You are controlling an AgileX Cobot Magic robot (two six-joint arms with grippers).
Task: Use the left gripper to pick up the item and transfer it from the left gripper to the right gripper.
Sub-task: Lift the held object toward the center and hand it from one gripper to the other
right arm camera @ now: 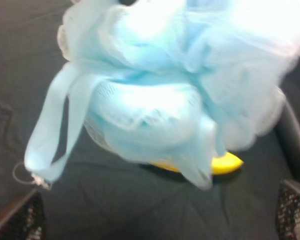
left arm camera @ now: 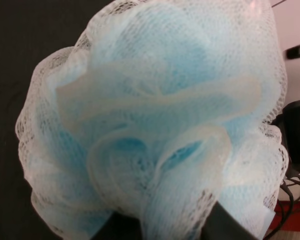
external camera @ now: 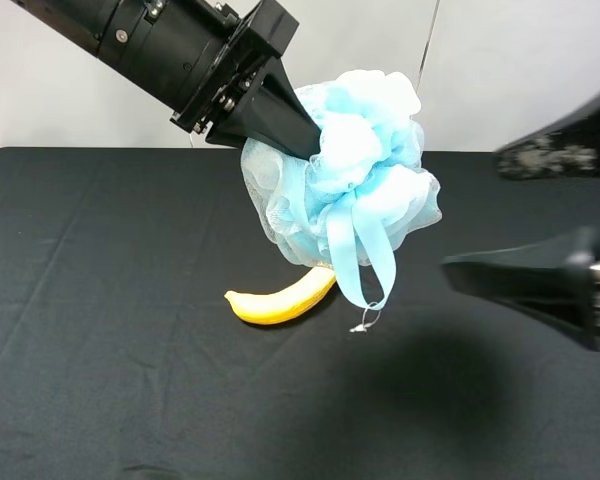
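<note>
My left gripper (external camera: 315,148) is shut on the fluffy light-blue mesh pouf (external camera: 345,170) and holds it in the air above the black table (external camera: 100,300). The pouf's pale blue ribbon loop (external camera: 365,262) hangs down. In the left wrist view the pouf (left arm camera: 155,115) fills the frame, with the left gripper (left arm camera: 172,227) pinching its lower edge. My right gripper (external camera: 472,214) is open, just right of the pouf and level with it, not touching it. In the right wrist view the pouf (right arm camera: 175,85) hangs close ahead of the open right gripper (right arm camera: 155,215), with the ribbon (right arm camera: 50,135) at one side.
A yellow banana (external camera: 280,298) lies on the table under the pouf, also seen in the right wrist view (right arm camera: 225,164). A white wall (external camera: 500,60) stands behind the table.
</note>
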